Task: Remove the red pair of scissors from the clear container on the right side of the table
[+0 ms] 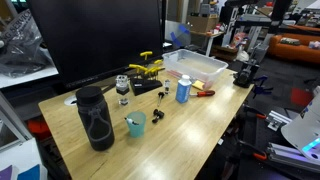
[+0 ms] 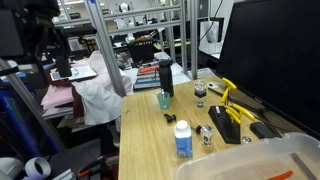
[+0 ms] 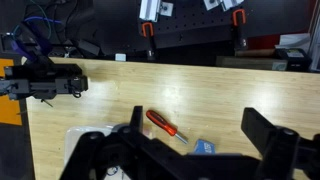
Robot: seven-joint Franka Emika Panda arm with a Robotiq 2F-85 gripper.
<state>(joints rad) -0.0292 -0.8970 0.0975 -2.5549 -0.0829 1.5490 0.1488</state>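
The gripper (image 3: pixel 190 122) stands with its two dark fingers (image 3: pixel 112 150) wide apart and nothing is between them. In the wrist view it hangs above the light wood table (image 3: pixel 230 85). Under it lies a slim reddish-orange tool (image 3: pixel 163 124) with a silvery tip, and just beside that tip is the blue label of a small bottle (image 3: pixel 205 148). A black object (image 3: pixel 45 80) lies near the left edge of the table in this view.

In an exterior view the clear container (image 1: pixel 196 66) stands toward the far right part of the table (image 1: pixel 190 130), close to the dark arm (image 1: pixel 245 62). The blue-labelled bottle (image 1: pixel 183 90) stands upright just in front of the container, and the reddish-orange tool (image 1: pixel 204 93) lies flat beside it. More to the left are a yellow-handled tool (image 1: pixel 146 68), a small teal cup (image 1: pixel 135 124) and a tall dark bottle (image 1: pixel 95 118), the last two well apart from the container.

In an exterior view the clear container (image 2: pixel 235 158) fills the lower right corner. Inside it shows a red shape, the red pair of scissors (image 2: pixel 290 170), lying on the bottom; it is too blurred to make out the handles or the blades. The gripper does not touch the container or the scissors.
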